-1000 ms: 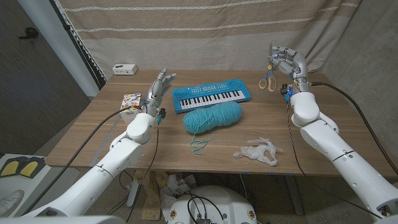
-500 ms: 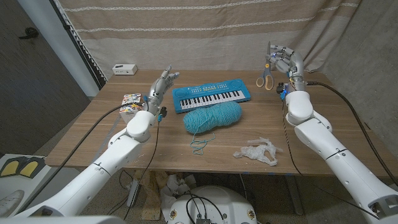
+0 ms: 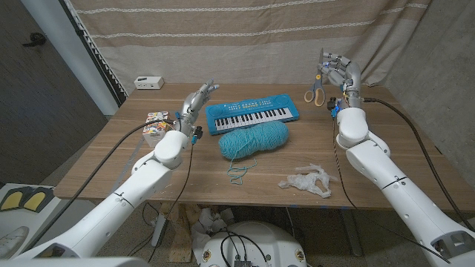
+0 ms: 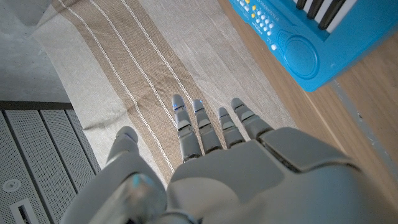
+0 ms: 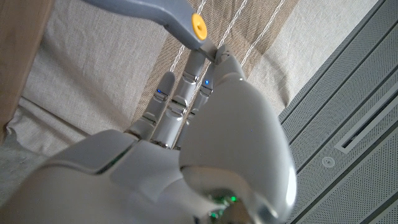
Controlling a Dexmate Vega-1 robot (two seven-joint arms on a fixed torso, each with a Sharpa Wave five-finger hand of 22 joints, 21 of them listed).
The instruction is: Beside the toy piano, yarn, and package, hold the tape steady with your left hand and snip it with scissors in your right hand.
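Striped beige cloth (image 3: 245, 33) hangs behind the wooden table (image 3: 371, 159). At far left sits a small package (image 3: 155, 122); the left hand (image 3: 196, 100) hovers beside it, fingers spread, holding nothing. Next come the blue toy piano (image 3: 252, 115) and teal yarn (image 3: 254, 139). Right hand (image 3: 338, 70) grips yellow-handled scissors (image 3: 317, 89) — raised above the table's far edge.

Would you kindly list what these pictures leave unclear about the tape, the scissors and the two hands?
- Tape: no roll can be told apart in the head view; the small package is too small to read and partly behind the left hand.
- Scissors: the right hand holds them, but the blades are too small to judge; the right wrist view cuts them off at the edge.
- Left hand's palm: hidden in the left wrist view.
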